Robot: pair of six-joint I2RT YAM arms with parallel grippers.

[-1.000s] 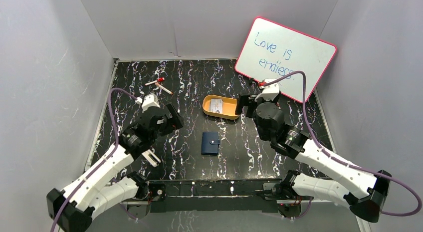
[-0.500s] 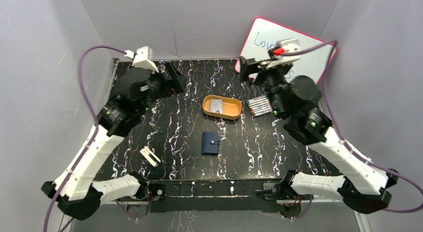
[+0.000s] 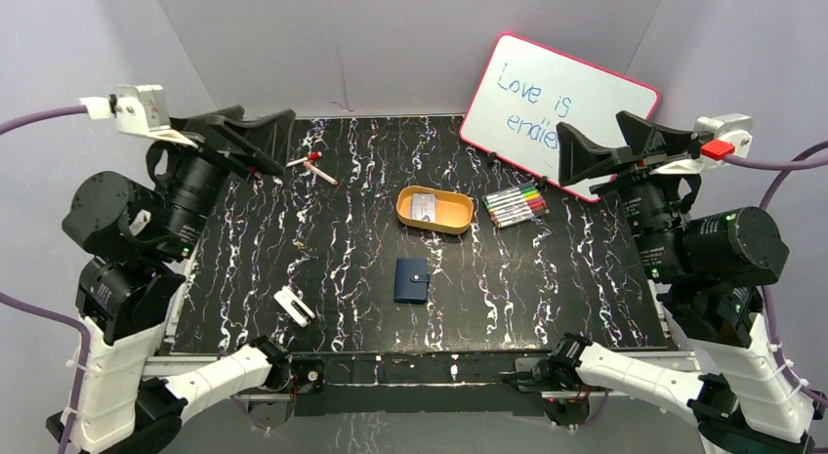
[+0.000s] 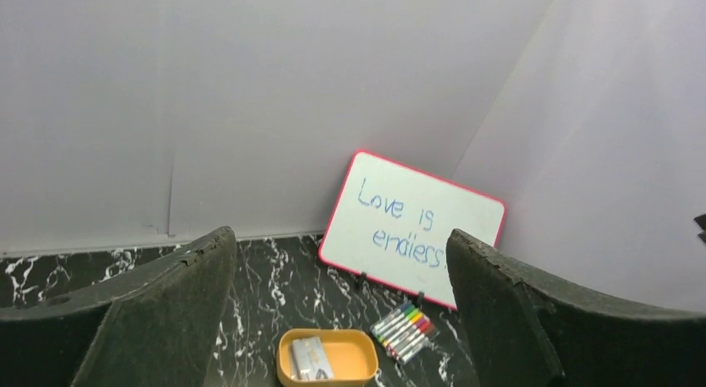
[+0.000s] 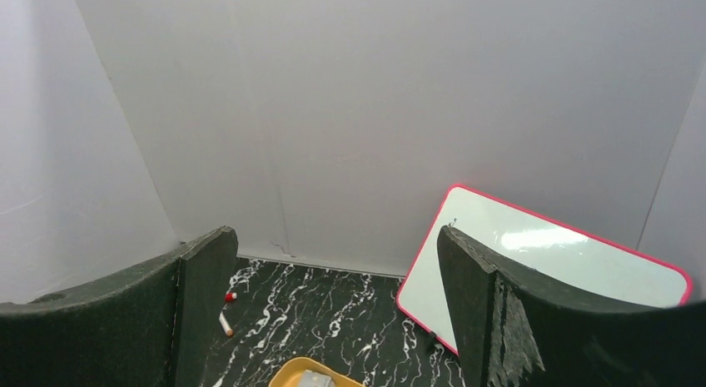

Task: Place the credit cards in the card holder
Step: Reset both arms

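Observation:
The navy card holder [image 3: 412, 280] lies shut on the black marbled table, near the front centre. Behind it, pale credit cards [image 3: 423, 206] lie in an orange oval tray [image 3: 459, 216]. The left wrist view shows the same cards [image 4: 310, 359] in the tray [image 4: 354, 354]. In the right wrist view only the tray [image 5: 291, 374] edge and a corner of the cards [image 5: 318, 380] show. My left gripper [image 3: 273, 142] is raised high at the left, open and empty. At the right, the right gripper [image 3: 589, 142] is raised likewise, open and empty. Both point toward the back.
A pink-framed whiteboard [image 3: 557, 107] leans at the back right, with a row of coloured markers [image 3: 516, 204] in front of it. A red-capped marker [image 3: 310, 166] lies at the back left. A small white object [image 3: 293, 306] lies front left. Pale walls enclose the table.
Both arms have risen from low over the table and swung outward to the sides. The markers, covered by the right arm a second ago, now show. Both grippers stayed open.

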